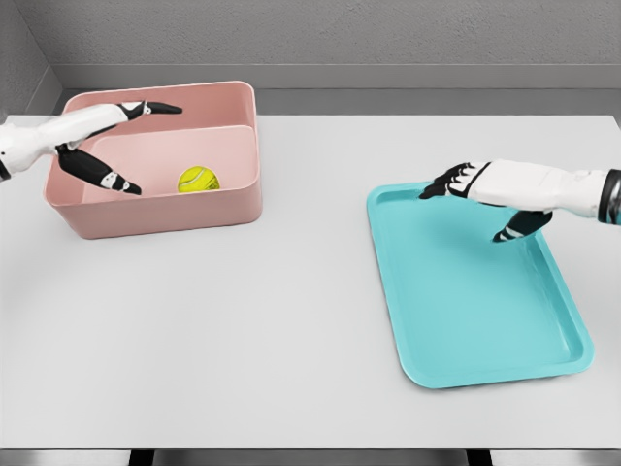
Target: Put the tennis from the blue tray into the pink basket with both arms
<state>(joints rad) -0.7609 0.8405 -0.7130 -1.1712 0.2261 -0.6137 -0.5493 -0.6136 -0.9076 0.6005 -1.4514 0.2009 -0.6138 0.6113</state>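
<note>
While the tennis ball (198,179) already lies inside the pink basket (160,216), on its floor toward the front right, the task looks essentially complete. The left hand (112,146) hangs over the basket's left half with fingers spread and holding nothing, thumb pointing down toward the floor; the ball sits just to its right, far nearer this hand than the other. The right hand (477,194) hovers above the far edge of the blue tray (485,311), fingers loosely extended and likewise holding nothing, well apart from the ball. The tray's long axis runs away from the robot, slightly skewed. Both containers rest on a plain white bench (291,320), with a grey wall behind.
</note>
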